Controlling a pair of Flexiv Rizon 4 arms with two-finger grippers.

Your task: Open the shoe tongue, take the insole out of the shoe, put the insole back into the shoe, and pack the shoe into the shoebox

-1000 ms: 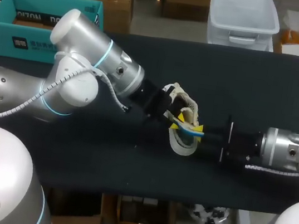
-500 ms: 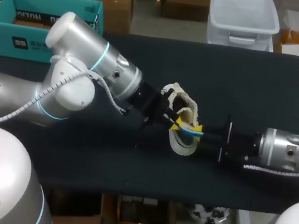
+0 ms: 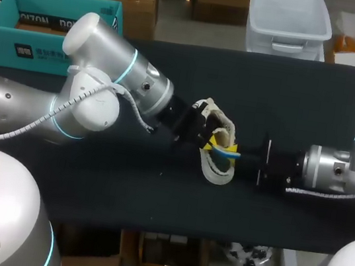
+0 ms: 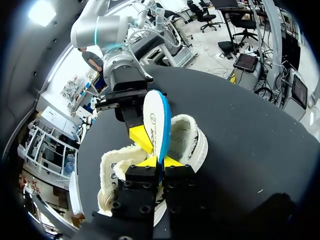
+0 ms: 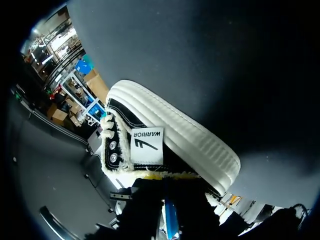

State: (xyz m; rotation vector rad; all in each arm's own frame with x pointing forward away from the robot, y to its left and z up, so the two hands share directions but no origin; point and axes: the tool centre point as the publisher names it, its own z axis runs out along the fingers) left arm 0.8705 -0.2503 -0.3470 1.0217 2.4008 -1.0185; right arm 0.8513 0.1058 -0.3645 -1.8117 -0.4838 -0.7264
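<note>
Not much has changed in the last sec. Seen from overhead, the right claw point(image 3: 235, 156) and its wrist have edged a touch toward the far side of the counter point(image 4: 250, 115). The left arm's elbow has shifted out and back, and the insole point(image 4: 152, 117) has gone w/ them by a hair, no more. So it's a fine adjustment, not a new step. The left claw point(image 4: 161, 161) is clamped on the insole's near end, w/ the blue edge pinched between both yellow tips. The insole stands edge-up straight ahead of that claw, over the open mouth of the fleece-lined sneaker point(image 4: 187, 142), which is just under and ahead of it. The right claw comes in from the opposite side, but I can't tell from these views whether it has a grip, on the insole or the sneaker. Judgement: the insole is out or nearly so, i.e. removal is about done, and this looks like a regrip before feeding it back in. Packing hasn't begun: the teal box point(image 3: 1, 40), prob. the shoebox, sits well behind the left claw, past that arm's elbow.
</note>
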